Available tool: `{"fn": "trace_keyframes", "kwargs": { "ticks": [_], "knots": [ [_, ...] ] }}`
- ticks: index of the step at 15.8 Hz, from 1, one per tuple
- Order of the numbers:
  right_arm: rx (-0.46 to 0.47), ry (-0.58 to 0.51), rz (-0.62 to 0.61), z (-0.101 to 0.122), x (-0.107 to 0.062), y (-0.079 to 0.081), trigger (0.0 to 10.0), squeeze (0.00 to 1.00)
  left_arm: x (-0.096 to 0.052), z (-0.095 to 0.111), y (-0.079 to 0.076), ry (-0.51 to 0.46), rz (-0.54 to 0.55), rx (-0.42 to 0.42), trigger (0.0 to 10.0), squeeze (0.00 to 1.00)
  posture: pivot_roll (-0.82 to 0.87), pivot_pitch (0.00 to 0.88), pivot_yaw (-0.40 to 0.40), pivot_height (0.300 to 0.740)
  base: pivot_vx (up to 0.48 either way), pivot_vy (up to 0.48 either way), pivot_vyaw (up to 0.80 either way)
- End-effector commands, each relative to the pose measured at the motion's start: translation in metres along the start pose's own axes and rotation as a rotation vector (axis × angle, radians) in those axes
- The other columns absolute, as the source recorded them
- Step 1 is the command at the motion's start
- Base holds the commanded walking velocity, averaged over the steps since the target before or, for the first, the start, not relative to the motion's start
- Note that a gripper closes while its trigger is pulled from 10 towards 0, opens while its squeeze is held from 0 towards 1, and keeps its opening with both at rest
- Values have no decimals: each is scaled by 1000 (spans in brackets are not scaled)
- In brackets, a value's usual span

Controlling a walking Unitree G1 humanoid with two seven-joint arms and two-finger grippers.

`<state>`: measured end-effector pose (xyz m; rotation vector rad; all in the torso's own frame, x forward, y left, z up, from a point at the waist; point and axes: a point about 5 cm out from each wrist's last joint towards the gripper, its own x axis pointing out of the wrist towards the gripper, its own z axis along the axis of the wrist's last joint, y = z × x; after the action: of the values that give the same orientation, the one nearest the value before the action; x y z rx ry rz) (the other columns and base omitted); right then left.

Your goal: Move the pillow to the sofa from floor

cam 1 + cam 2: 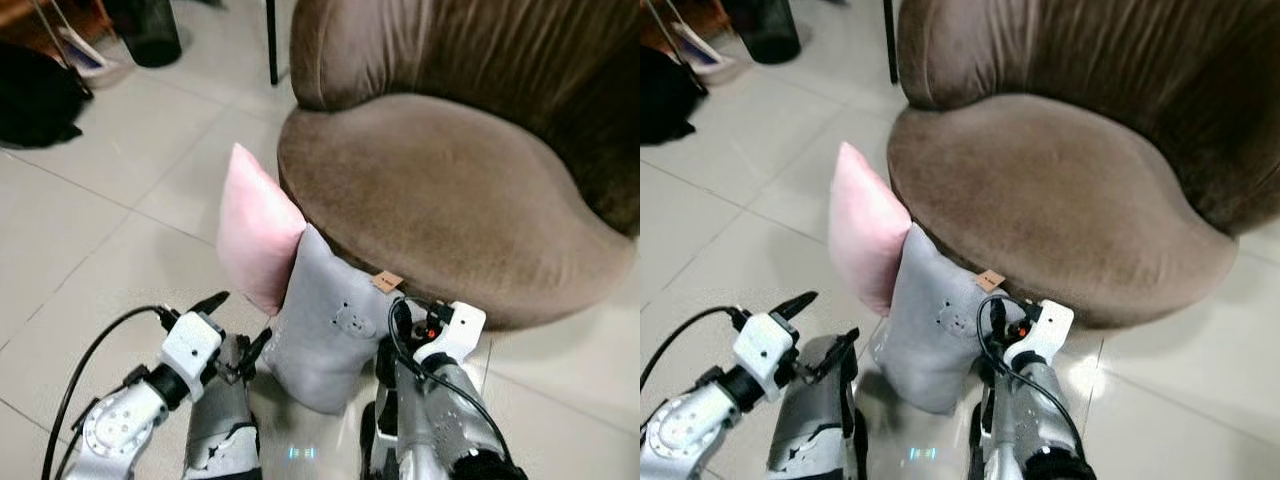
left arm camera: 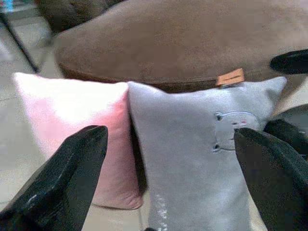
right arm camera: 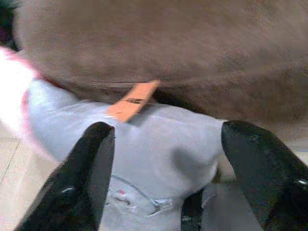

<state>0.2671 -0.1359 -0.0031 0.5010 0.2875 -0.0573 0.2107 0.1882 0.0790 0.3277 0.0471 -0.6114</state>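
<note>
Grey pillow, bear face stitched on the front and an orange tag at its top edge: stands upright on the tiled floor, leaning against the front of the brown velvet sofa. Pink pillow: upright just beside it on the robot's left, touching it and the sofa's edge. Left gripper: low at the grey pillow's left side, fingers spread wide apart, holding nothing. Right gripper: close against the pillow's right side beneath the tag, fingers likewise apart with the grey fabric between them, not clamped. Black bag and dark bin: on the floor well off to the left.
</note>
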Motion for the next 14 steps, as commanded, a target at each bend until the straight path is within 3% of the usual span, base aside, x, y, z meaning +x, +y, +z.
{"fn": "trace_keyframes", "kwargs": {
  "ticks": [1,5,10,14],
  "knots": [
    [27,-16,-59,1,0,-9,10000,1000,-6,3,1,9,-30,-8,10000,0,273,299,-27,535,0,0,0],
    [55,-82,-203,19,7,-27,10000,1000,-7,20,6,-26,-141,-31,10000,0,297,315,-8,535,0,0,0],
    [45,-54,-261,22,14,-29,10000,1000,-7,31,12,-8,-206,-29,10000,0,330,347,23,535,0,0,0],
    [190,-72,-256,26,22,-22,10000,1000,-13,37,13,4,-235,-33,10000,0,378,367,33,535,0,0,0]
  ]
}}
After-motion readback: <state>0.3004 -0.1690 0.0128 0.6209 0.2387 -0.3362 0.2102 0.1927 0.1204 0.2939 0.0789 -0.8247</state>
